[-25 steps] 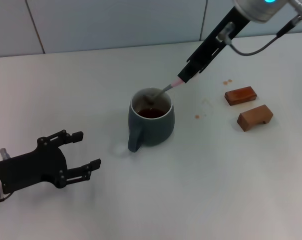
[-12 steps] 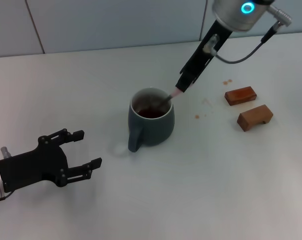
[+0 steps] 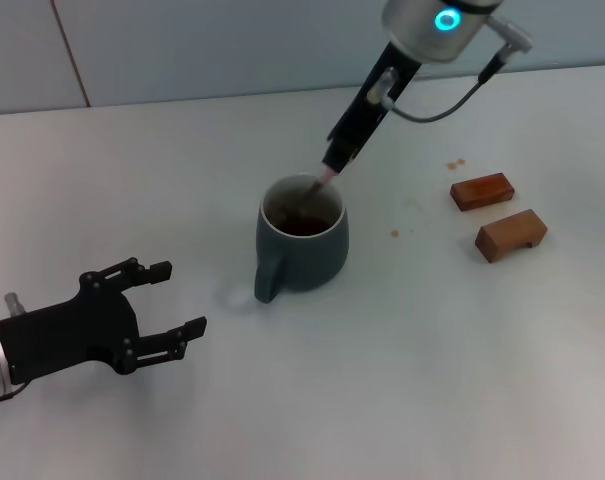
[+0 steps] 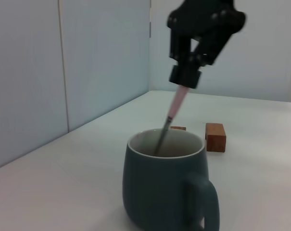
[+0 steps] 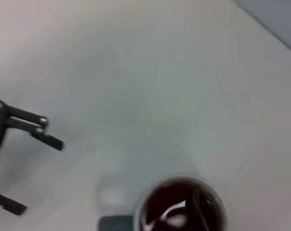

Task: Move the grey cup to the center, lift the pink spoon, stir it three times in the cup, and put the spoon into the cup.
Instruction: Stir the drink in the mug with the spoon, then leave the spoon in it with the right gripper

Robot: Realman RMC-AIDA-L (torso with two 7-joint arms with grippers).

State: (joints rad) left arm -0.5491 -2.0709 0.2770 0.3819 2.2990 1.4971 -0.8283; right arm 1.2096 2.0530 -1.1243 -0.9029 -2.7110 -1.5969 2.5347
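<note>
On the white table [image 3: 402,380] we see the grey cup [image 3: 302,245] standing upright near the middle, with brown liquid inside and its handle toward the robot. The left gripper [image 3: 152,310] rests low at the near left, well apart from the cup, its fingers spread open and empty. Above the cup, the right gripper [image 3: 340,158] has its fingers closed on the handle of the pink spoon [image 3: 320,184], which leans down into the cup. Two brown wooden blocks [image 3: 494,212] lie at the right.
</note>
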